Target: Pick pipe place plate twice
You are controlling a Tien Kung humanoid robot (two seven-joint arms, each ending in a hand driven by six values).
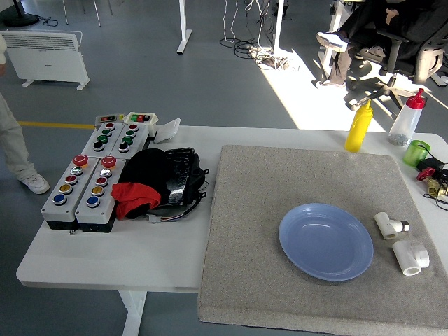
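Note:
A blue plate (325,241) lies empty on the grey mat (301,175), right of the middle. Two white pipe fittings lie on the mat just right of the plate. One is a small tee fitting (388,225). The other is a larger elbow fitting (411,257), nearer the front edge. Both are apart from the plate's rim. Neither robot arm nor hand reaches in over the table.
Several grey push-button boxes (91,178) stand at the left beside a black and red bundle (157,183) with wires. At the back right are a yellow squeeze bottle (359,126), a clear red-capped bottle (407,119), a green cup (417,152) and small brass parts (430,180).

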